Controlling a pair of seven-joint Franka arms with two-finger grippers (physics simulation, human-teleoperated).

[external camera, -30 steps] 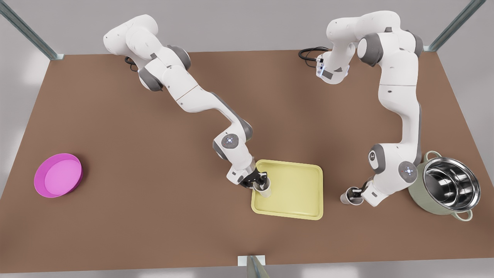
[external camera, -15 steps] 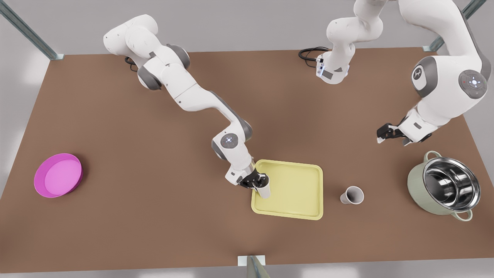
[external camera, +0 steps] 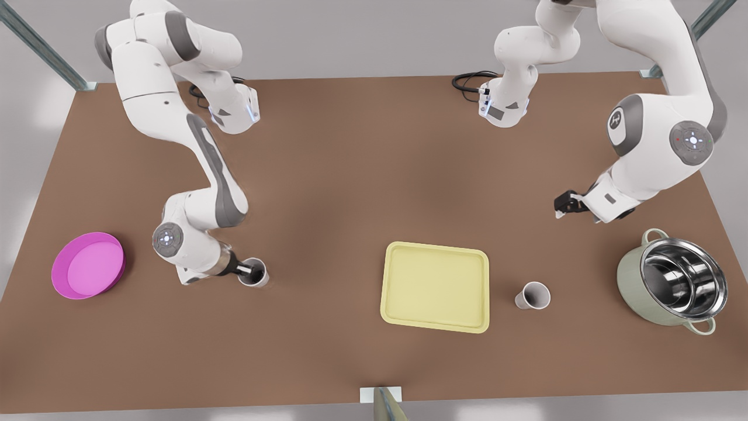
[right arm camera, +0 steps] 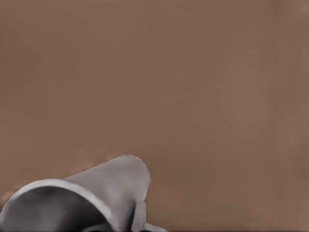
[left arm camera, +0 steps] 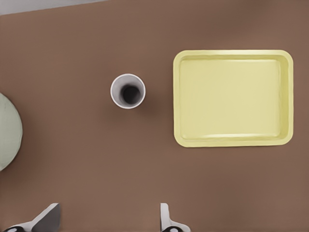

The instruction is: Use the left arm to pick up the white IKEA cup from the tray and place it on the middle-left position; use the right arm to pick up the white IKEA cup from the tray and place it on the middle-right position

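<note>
Both cups sit off the tray (external camera: 435, 320).
The right gripper (external camera: 244, 271) grips the far cup (external camera: 257, 275), well apart from the tray. The left gripper (external camera: 561, 206), fingers spread, hangs apart from the near cup (external camera: 533, 295) beside the tray.

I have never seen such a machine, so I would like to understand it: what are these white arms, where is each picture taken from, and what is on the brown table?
These are two robot arms in a simulator, each ending in a two-finger gripper. The front view looks down on the whole brown table. The other two pictures come from cameras on the wrists. The right gripper, at the front view's left, grips the held cup, which its wrist view shows close up. The left gripper, at the front view's right, hangs open above the table. Its wrist view looks down on the standing cup beside the yellow tray. A pink plate and a metal pot sit near the table's ends.
</note>
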